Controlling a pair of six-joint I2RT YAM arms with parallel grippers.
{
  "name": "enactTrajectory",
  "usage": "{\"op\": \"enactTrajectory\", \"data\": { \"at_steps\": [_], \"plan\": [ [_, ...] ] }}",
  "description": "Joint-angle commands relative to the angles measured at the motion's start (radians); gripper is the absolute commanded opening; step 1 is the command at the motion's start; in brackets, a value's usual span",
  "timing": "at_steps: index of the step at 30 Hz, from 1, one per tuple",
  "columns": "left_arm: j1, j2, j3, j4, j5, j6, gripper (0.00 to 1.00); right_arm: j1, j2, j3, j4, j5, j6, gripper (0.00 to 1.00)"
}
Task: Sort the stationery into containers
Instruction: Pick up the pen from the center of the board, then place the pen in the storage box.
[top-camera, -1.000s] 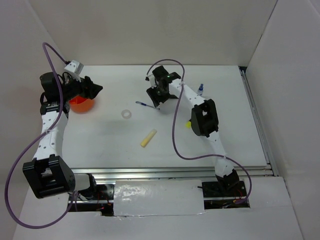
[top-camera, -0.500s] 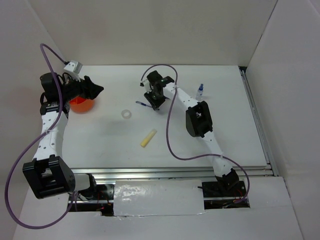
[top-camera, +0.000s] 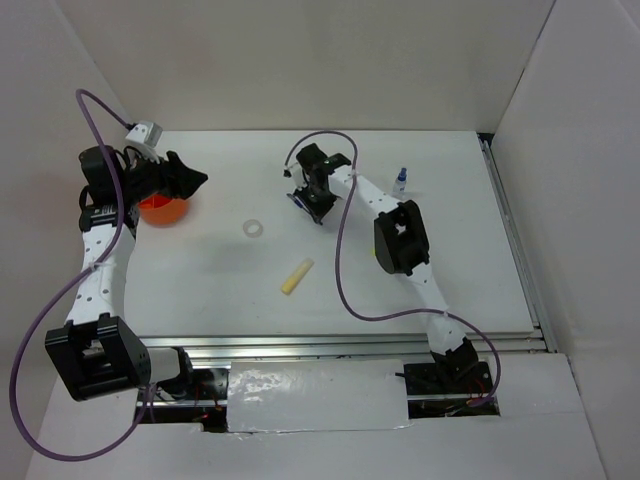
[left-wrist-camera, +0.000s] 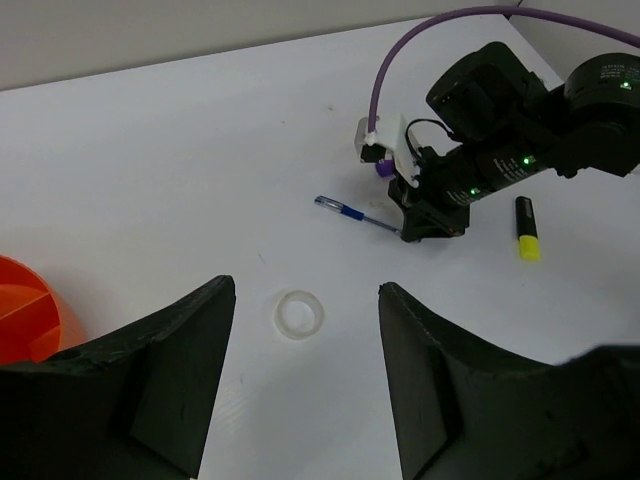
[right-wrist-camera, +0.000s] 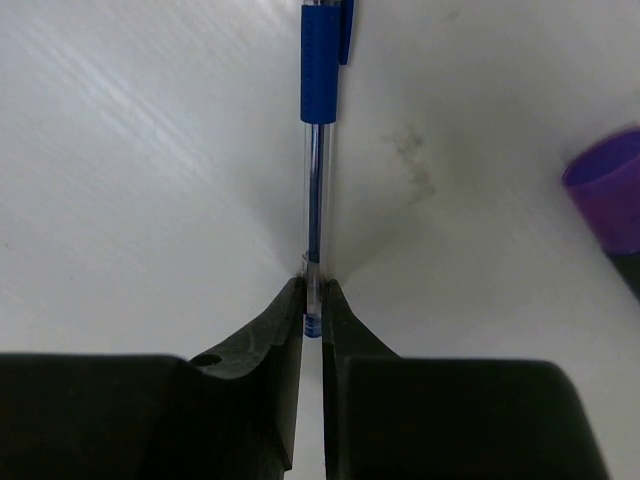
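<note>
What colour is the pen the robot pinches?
The pen is blue with a clear barrel; right wrist view.

Blue pen (right-wrist-camera: 316, 170), orange-red cup (left-wrist-camera: 38, 312), black-yellow highlighter (left-wrist-camera: 526, 226), white tape ring (left-wrist-camera: 283, 316)

White matte tabletop (top-camera: 200, 290), evenly lit, soft shadows only. White panels box it in: back wall (top-camera: 300, 60), left wall (top-camera: 30, 120), right wall (top-camera: 580, 150). Aluminium rail (top-camera: 300, 347) along near edge, second rail (top-camera: 513, 240) down the right side.

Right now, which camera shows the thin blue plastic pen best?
The right wrist view: the thin blue plastic pen is close up, its clear barrel pinched in the shut right pincer. The left wrist view shows it small, lying on the white table. From the top it is almost hidden under the pincer.
</note>
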Motion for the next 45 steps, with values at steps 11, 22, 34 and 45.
{"op": "enactTrajectory", "data": {
  "at_steps": [11, 22, 34, 45],
  "plan": [
    [0.036, -0.134, -0.142, 0.221, 0.039, -0.511, 0.75, 0.019, -0.55, -0.338, 0.162, -0.179, 0.097, 0.0],
    [-0.013, -0.185, -0.276, 0.438, 0.088, -0.81, 0.81, 0.149, -0.768, -0.413, 0.184, -0.259, 0.111, 0.0],
    [-0.119, -0.208, -0.298, 0.531, 0.05, -0.87, 0.93, 0.243, -0.782, -0.42, 0.168, -0.201, 0.105, 0.0],
    [-0.181, -0.151, -0.262, 0.502, 0.008, -0.849, 0.72, 0.31, -0.774, -0.415, 0.159, -0.148, 0.093, 0.0]
  ]
}}
